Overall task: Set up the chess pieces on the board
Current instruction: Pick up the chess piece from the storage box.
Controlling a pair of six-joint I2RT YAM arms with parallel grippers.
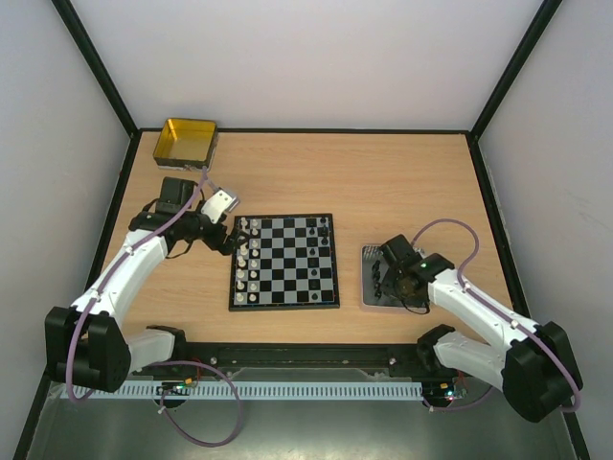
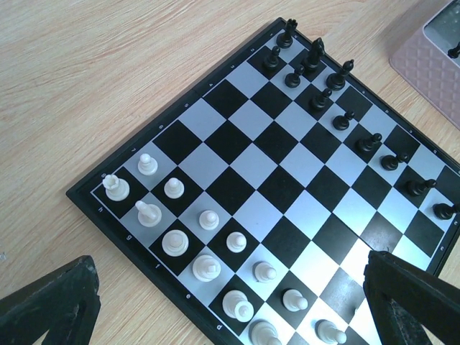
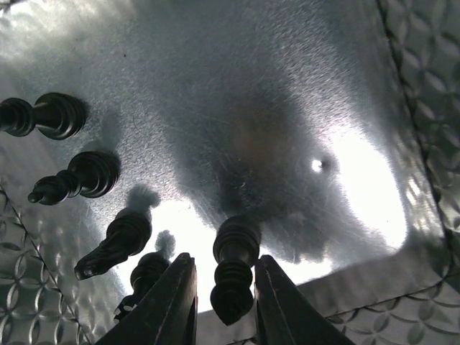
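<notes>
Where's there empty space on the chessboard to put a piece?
The middle squares of the board, between the white pieces and the black pieces, are bare. So is the wooden table beyond the board. The white rows are crowded, but the black back row has empty squares.

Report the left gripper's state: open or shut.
Open. In the left wrist view the left gripper's two fingers sit far apart at the bottom corners, with only the chessboard showing between them; nothing is held.
</notes>
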